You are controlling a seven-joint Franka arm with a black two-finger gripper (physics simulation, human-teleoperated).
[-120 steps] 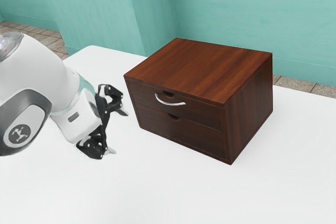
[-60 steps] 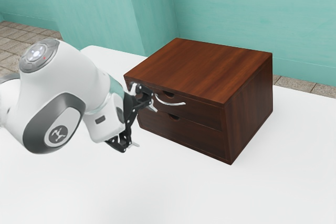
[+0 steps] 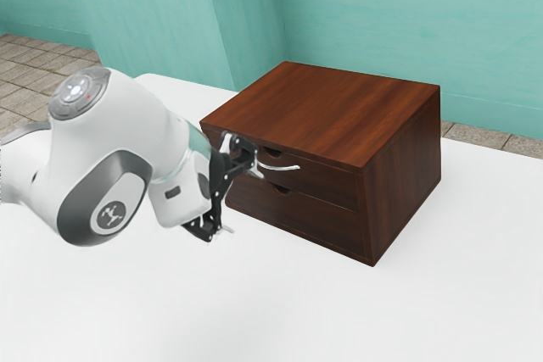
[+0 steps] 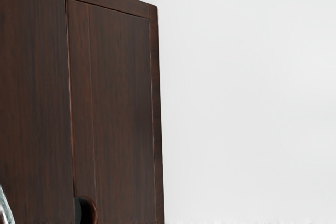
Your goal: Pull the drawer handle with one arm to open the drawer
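A dark wooden cabinet (image 3: pixel 339 116) with two drawers stands on the white table (image 3: pixel 356 311). The upper drawer (image 3: pixel 288 167) carries a curved silver handle (image 3: pixel 282 165) and looks flush with the cabinet front. My black gripper (image 3: pixel 236 199) is open in front of the cabinet's left front corner, its fingers spread wide, one above the other. The upper finger (image 3: pixel 244 158) sits at the handle's left end; the lower finger (image 3: pixel 212 228) hangs near the table. In the wrist view the drawer fronts (image 4: pixel 79 103) are close, with a sliver of the handle (image 4: pixel 2 211) at the edge.
The lower drawer (image 3: pixel 293 209) has a small notch and no visible handle. White table surface spreads in front of and to the exterior view's right of the cabinet. Teal walls rise behind the table.
My arm has swung toward the exterior view's right, from well clear of the cabinet to right against its front. The upper finger now reaches the handle's left end. The drawer has not moved.
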